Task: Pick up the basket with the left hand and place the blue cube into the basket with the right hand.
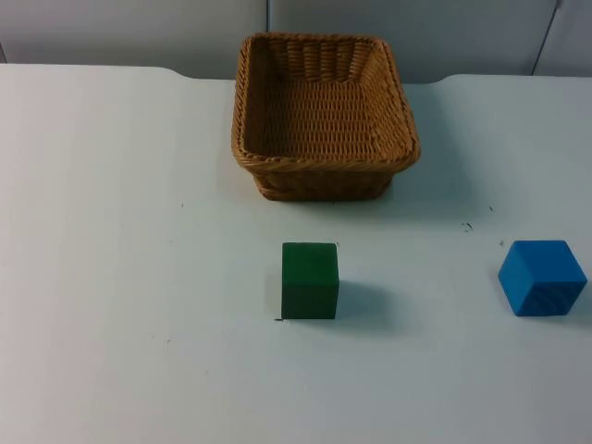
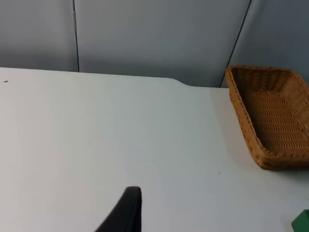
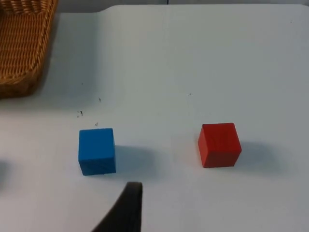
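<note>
Nearest to us on the white surface, toward its front edge, we see a green cube sitting about midway across, and the blue cube resting well apart from it, close to the right edge. In the right wrist view the blue cube stands flat on the surface with a red cube beside it, the two apart and not touching. The right gripper hangs above the surface near these two cubes; we see one black fingertip of it just short of the blue cube, and we cannot tell whether its fingers are open or closed. The left gripper hovers over the bare left part of the surface, well away from the basket; one dark fingertip of it shows, and again we cannot tell how its fingers stand. Farther back, the woven brown basket sits upright near the far edge of the surface, about midway across and behind the green cube, with nothing inside it. In the left wrist view the basket rests on the surface. Beyond the far edge rises the grey partition wall.
</note>
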{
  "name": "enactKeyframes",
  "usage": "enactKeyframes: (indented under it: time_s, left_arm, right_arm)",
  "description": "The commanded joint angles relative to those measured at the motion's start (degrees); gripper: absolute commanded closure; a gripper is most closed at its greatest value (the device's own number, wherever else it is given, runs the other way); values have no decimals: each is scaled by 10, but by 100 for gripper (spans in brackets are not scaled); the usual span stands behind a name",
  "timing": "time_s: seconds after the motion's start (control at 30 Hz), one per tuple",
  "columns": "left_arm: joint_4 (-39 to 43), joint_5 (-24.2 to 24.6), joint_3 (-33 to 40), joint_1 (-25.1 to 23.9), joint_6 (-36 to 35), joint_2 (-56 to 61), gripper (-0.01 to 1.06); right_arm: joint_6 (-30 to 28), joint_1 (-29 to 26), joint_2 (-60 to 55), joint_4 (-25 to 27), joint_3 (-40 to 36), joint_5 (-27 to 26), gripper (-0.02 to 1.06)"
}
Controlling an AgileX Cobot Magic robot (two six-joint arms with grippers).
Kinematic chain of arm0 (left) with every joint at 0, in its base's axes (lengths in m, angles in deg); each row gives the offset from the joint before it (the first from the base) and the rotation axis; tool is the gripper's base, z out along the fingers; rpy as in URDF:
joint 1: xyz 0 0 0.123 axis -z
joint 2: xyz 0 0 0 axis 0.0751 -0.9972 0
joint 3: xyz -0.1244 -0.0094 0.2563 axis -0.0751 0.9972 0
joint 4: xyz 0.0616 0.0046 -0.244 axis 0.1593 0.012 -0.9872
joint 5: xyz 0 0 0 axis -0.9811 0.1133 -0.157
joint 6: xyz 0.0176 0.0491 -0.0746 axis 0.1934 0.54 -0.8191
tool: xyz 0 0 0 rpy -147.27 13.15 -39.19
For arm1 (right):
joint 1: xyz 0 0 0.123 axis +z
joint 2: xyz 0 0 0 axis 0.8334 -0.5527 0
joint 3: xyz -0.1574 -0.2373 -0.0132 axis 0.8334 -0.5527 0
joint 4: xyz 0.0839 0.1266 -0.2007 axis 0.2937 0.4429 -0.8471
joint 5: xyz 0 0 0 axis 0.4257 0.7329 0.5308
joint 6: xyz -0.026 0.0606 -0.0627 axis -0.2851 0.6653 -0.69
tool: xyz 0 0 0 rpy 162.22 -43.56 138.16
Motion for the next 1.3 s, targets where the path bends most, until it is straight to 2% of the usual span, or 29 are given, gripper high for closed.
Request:
enactKeyframes:
  time_s: [0.0, 0.13, 0.23, 0.33, 0.6, 0.67, 0.8, 0.9, 1.1, 1.27]
  left_arm:
    - [-15, -30, -7, 4, 10, -26, 0]
    - [-42, -49, -21, 4, 33, -76, 0]
    - [-98, -82, -33, 4, 84, -133, 0]
    - [-127, -105, -38, 4, 112, -167, 0]
    - [-139, -138, -68, 4, 150, -284, 0]
    - [-148, -153, -83, 4, 166, -325, 0]
    - [-168, -157, -114, 4, 187, -384, 0]
    - [-218, -157, -154, 4, 244, -456, 0]
    - [-268, -155, -195, 4, 288, -536, 0]
    - [-329, -158, -223, 4, 351, -618, 1]
  right_arm:
    - [-11, -3, -24, 4, 4, -34, 0]
    - [-16, -3, -76, 18, 24, -55, 0]
    - [-18, -3, -138, 44, 63, -71, 0]
    - [-19, -3, -177, 44, 87, -86, 0]
    - [-22, -3, -296, 57, 147, -101, 0]
    - [-45, -3, -328, 73, 156, -107, 0]
    - [-73, -3, -364, 108, 159, -127, 0]
    - [-102, -3, -389, 141, 159, -136, 0]
    - [-109, -3, -414, 151, 159, -153, 0]
    - [-109, -3, -427, 151, 159, -152, 0]
